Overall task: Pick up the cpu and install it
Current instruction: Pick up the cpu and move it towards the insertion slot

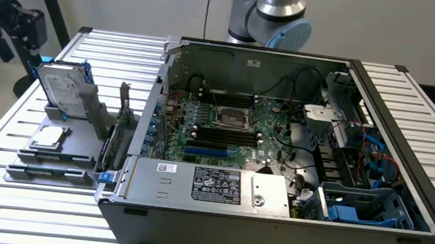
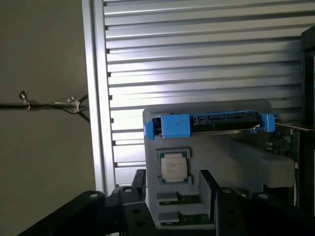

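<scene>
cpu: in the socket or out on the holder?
Out. The cpu lies flat on the grey holder outside the case; the motherboard socket looks empty.

- Arm point(image 1: 277, 13) was cut off by the exterior view's upper edge.
- Gripper point(image 2: 172, 173) base was cut off at the wrist view's edge.
- Cpu point(image 2: 173, 167) print was too small to read.
- Hard drive point(image 2: 221, 119) sat edge-on, its lower part hidden behind the holder point(image 2: 236, 152).
- Case point(image 2: 309, 88) was cropped at the wrist view's edge.

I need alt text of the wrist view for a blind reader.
The cpu lies flat in a grey holder on a slatted metal table, seen between the dark fingers of the open end effector. A hard drive in a blue frame stands on edge beside it.
</scene>
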Controlling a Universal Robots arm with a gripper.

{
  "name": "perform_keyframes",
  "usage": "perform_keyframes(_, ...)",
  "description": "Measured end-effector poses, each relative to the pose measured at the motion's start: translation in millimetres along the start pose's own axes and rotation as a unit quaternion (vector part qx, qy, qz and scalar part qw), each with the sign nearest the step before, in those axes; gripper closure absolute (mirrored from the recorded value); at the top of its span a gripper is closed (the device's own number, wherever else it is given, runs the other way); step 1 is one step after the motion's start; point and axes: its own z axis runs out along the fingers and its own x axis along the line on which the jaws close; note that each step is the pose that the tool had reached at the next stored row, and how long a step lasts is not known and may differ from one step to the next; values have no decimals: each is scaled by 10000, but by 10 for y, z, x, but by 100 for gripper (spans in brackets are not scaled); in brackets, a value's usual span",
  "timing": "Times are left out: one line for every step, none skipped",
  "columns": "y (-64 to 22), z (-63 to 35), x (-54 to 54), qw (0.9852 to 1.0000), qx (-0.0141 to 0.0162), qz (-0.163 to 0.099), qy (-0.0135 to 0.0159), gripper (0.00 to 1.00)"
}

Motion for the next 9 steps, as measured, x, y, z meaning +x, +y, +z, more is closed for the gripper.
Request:
perform_keyframes(0, 18, 0, 10000, 0, -1, 0, 41)
perform_keyframes(-1, 36, 0, 10000, 0, -5, -1, 41)
perform_keyframes(-2, 55, 0, 10000, 1, -15, 0, 35)
perform_keyframes(-3, 73, 0, 10000, 1, -30, 1, 35)
perform_keyframes(-4, 92, -1, 10000, 1, -47, 1, 35)
perform_keyframes(-5, 110, -2, 10000, 2, -66, 2, 35)
perform_keyframes(-6, 128, -2, 10000, 2, -85, 2, 35)
perform_keyframes(-6, 146, -3, 9999, 2, -109, 3, 35)
perform_keyframes(-6, 164, -6, 9999, 3, -147, 4, 35)
